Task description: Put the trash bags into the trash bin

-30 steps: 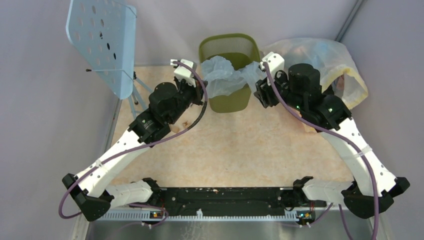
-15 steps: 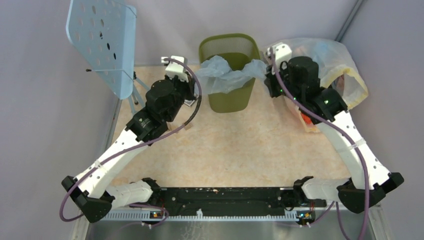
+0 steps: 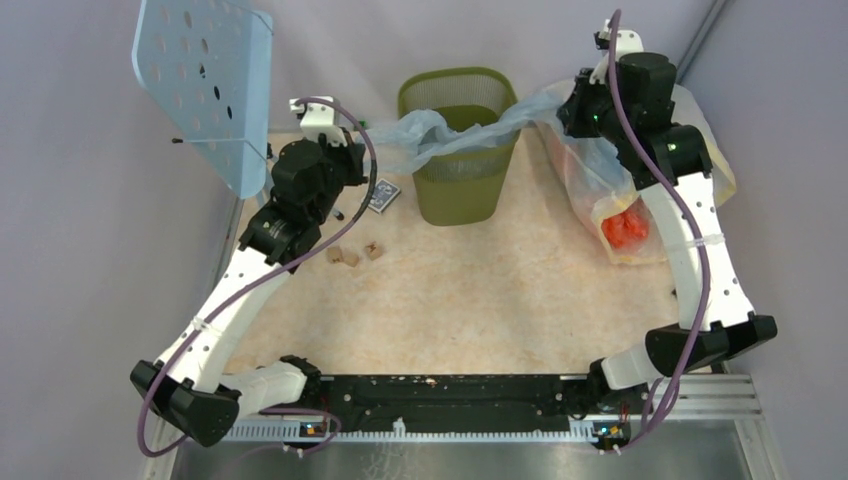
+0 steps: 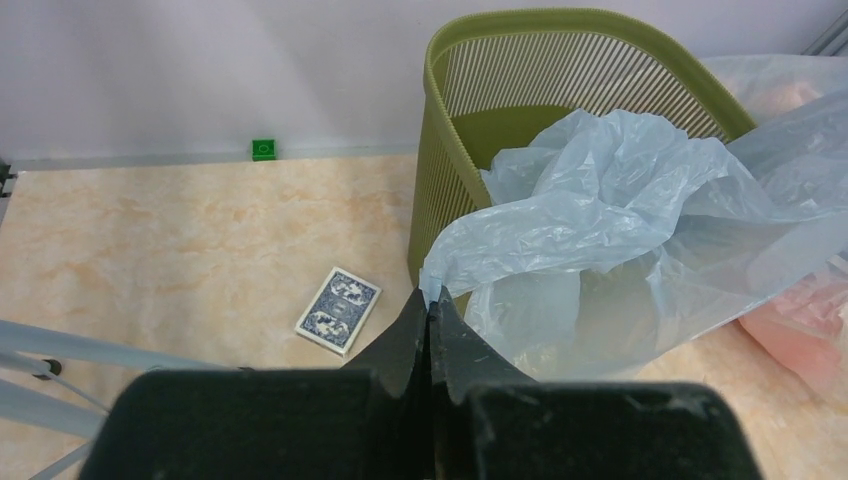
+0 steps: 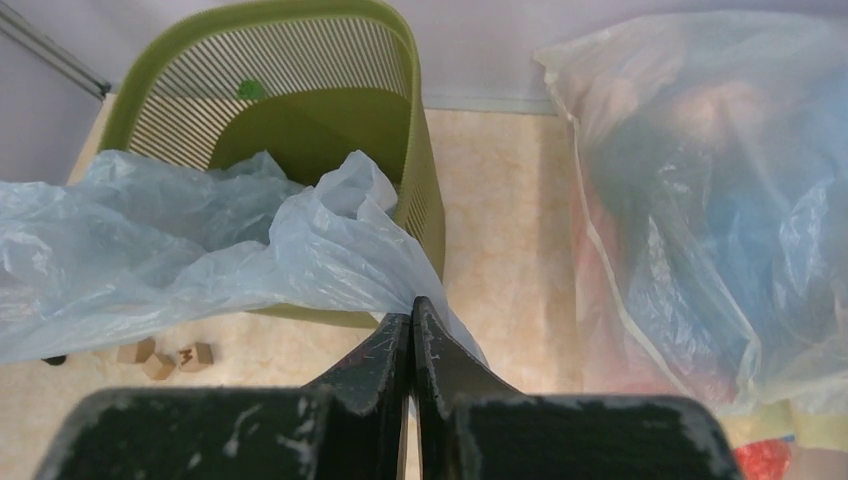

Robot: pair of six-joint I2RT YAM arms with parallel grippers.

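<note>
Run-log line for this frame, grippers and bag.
left gripper: shut on trash bag | right gripper: shut on trash bag | trash bag: stretched across trash bin rim

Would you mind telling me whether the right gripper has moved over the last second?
Yes. The right gripper has pulled rightward and farther back, away from the trash bin, stretching the trash bag.

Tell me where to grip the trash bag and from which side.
Pinch its bunched ends, one from each side of the trash bin: the trash bag hangs limp and stretched across the rim, and thin film only holds where gathered. The left gripper and right gripper are shut there.
</note>
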